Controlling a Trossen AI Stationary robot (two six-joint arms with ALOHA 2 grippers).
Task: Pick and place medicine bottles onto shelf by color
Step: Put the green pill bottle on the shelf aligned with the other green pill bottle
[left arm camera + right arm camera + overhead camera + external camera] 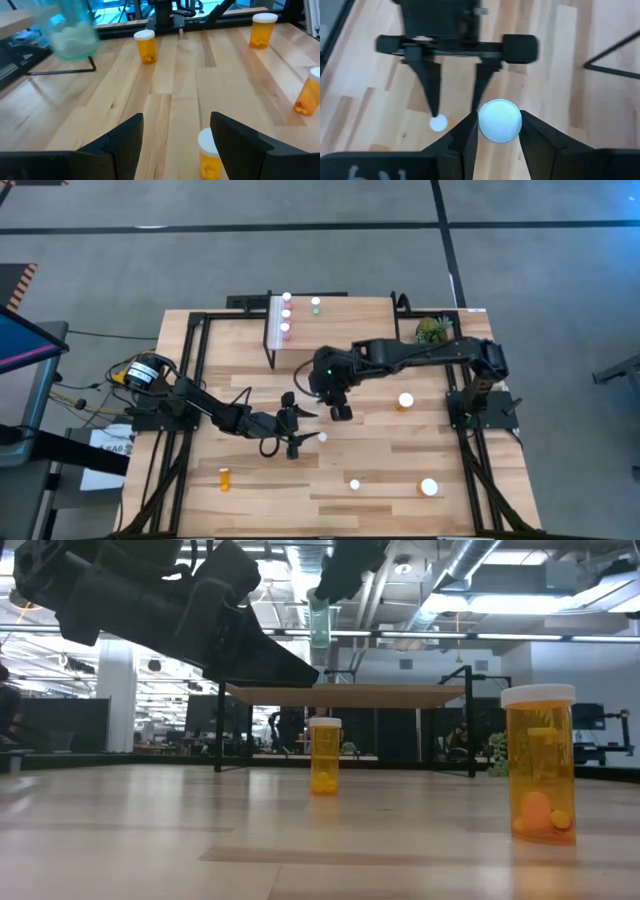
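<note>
your right gripper [496, 131] is clamped on a teal bottle [500, 120] held above the table, shelf [330, 330] just beyond it, while your left gripper [176, 131] stands open over an orange bottle [209, 156].

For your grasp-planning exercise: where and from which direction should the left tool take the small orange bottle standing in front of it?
Grip the small orange bottle on its round body below the white cap, coming in level; it stands upright ahead of and below the open left tool.

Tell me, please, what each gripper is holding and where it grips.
Right gripper holds a teal bottle near its white cap. Left gripper is open, holding nothing.
</note>
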